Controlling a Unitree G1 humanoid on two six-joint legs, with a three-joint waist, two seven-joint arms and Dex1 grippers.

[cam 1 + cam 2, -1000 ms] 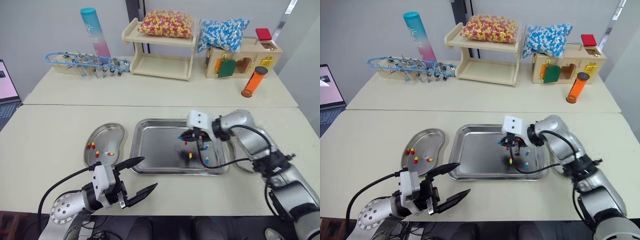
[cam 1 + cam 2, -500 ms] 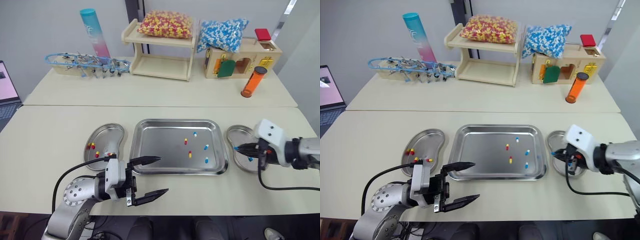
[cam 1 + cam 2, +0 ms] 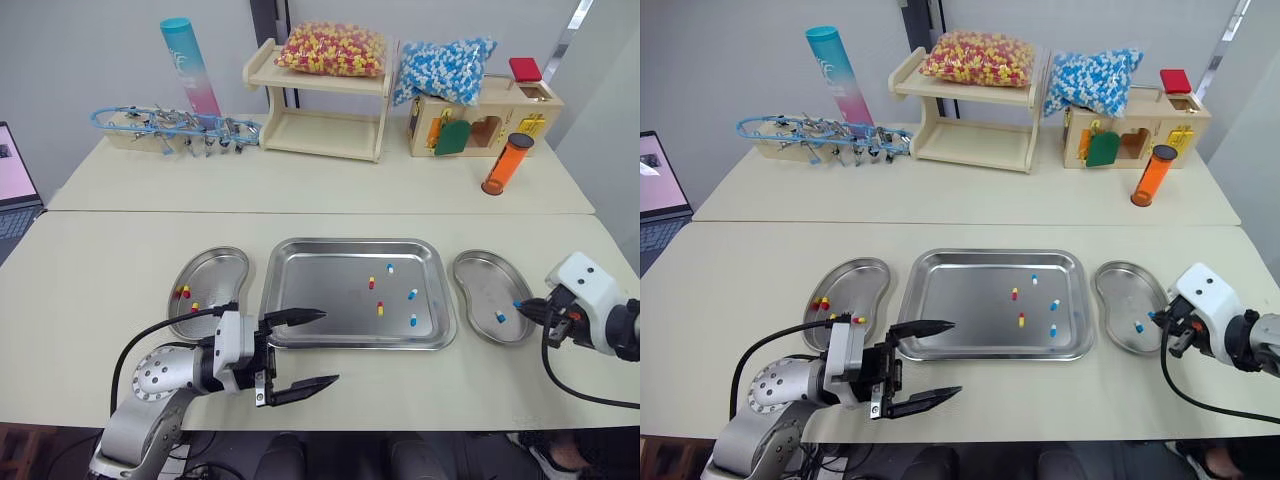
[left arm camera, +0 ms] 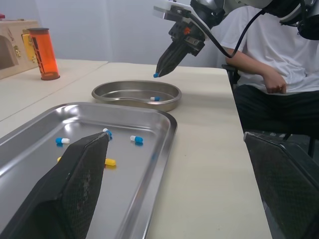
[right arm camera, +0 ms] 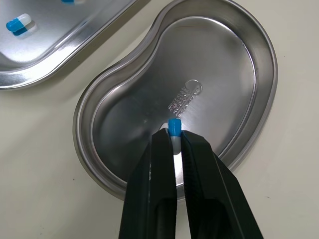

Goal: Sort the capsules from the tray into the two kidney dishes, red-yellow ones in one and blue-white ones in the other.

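The steel tray [image 3: 310, 300] holds three blue-white capsules [image 3: 412, 294] and two red-yellow capsules [image 3: 380, 309]. To its left, a kidney dish [image 3: 215, 270] contains several red-yellow capsules [image 3: 183, 292]. One blue-white capsule [image 3: 499, 317] lies in the right kidney dish [image 3: 478, 275]. My right gripper [image 3: 521, 304] hovers over that dish's outer rim, shut on a blue-white capsule [image 5: 174, 127]. My left gripper [image 3: 328, 347] stands open and empty at the tray's front left edge, its fingers [image 4: 75, 189] spread wide.
On the back table stand a wooden shelf [image 3: 320, 110] with a bag of red-yellow capsules, a bag of blue-white capsules [image 3: 445, 65] on a wooden box, an orange vial [image 3: 508, 163], a teal tube [image 3: 190, 65] and an instrument rack [image 3: 170, 125]. A seated person [image 4: 269, 59] is past the right dish.
My right gripper left the tray with a blue-white capsule and swung right, over the right dish. The left gripper shifted slightly right toward the tray's front edge, staying open.
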